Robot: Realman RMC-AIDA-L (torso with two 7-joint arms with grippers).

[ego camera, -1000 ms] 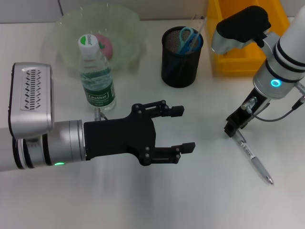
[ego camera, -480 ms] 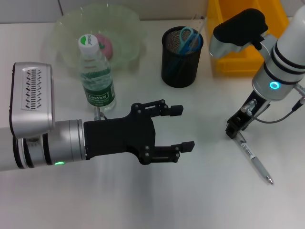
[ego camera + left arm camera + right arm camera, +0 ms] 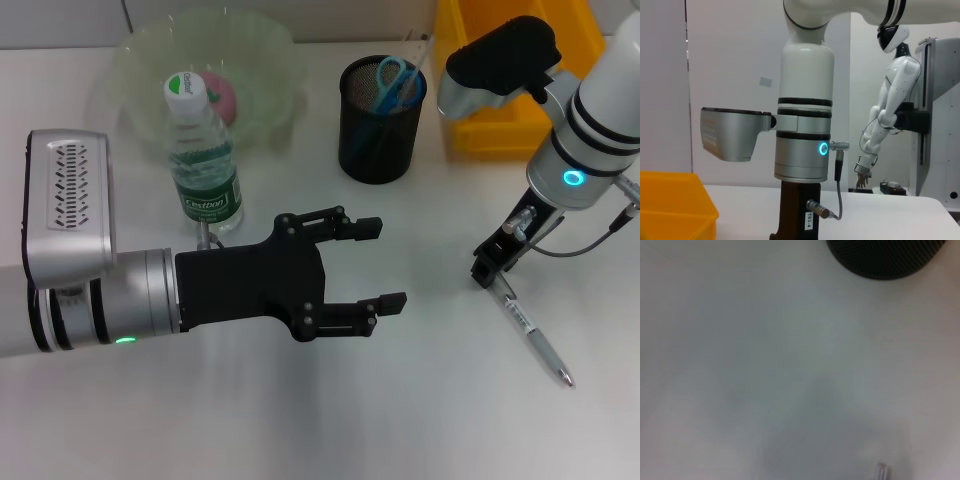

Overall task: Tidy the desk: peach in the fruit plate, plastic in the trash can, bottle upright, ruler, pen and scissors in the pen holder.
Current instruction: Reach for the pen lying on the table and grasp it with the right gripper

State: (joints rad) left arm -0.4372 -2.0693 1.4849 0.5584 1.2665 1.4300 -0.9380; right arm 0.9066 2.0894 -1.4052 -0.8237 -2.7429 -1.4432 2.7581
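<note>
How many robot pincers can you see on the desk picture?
2. The left pincer hovers open over the middle of the desk, beside the bottle. The right pincer is down at the top end of the pen.

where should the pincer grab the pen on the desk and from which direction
Grip the pen across its barrel, near the upper end, coming straight down from above. It lies flat on the white desk, slanted, its tip pointing toward the robot, so only the two long sides are free. The right pincer is at that upper end; the left pincer hovers open mid-desk.
</note>
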